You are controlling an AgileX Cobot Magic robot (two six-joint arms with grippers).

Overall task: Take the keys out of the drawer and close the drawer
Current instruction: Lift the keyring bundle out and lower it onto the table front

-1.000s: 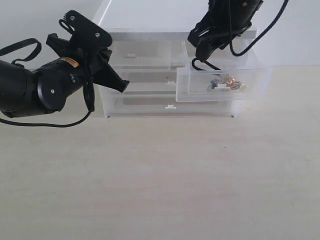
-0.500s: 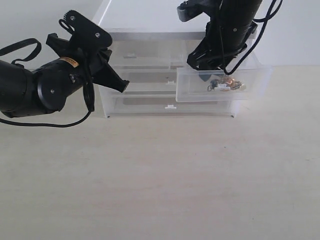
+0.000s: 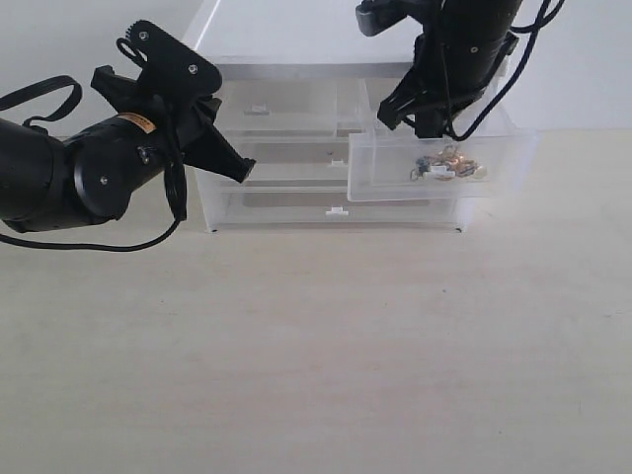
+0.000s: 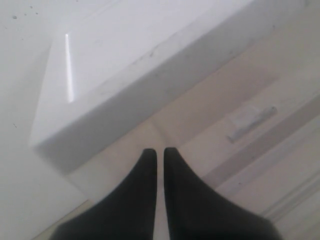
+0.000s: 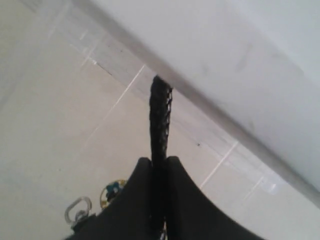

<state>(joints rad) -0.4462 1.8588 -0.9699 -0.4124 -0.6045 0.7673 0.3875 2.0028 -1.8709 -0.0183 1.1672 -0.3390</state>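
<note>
The clear right-hand drawer (image 3: 504, 168) stands pulled out of the white cabinet (image 3: 296, 44). The keys (image 3: 450, 165), gold rings with small charms, lie on its floor. My right gripper (image 3: 413, 122) reaches down into the drawer's back left part. In the right wrist view it (image 5: 159, 161) is shut on the black cord (image 5: 160, 107), which stands up between the fingers, with a charm (image 5: 112, 192) and a ring (image 5: 77, 209) beside them. My left gripper (image 3: 237, 166) hovers shut and empty in front of the cabinet's left side; its tips (image 4: 160, 151) almost touch.
The left-hand twin drawer (image 3: 272, 107) and the wide drawers (image 3: 336, 209) below are closed. The cabinet stands at the back of a pale wooden table (image 3: 316, 346), against a white wall. The left arm's black body (image 3: 69, 178) fills the left side.
The right arm dropped from above the drawer down into it, then rose a little. The bunch of keys has barely shifted on the drawer floor. The left arm has not moved.
</note>
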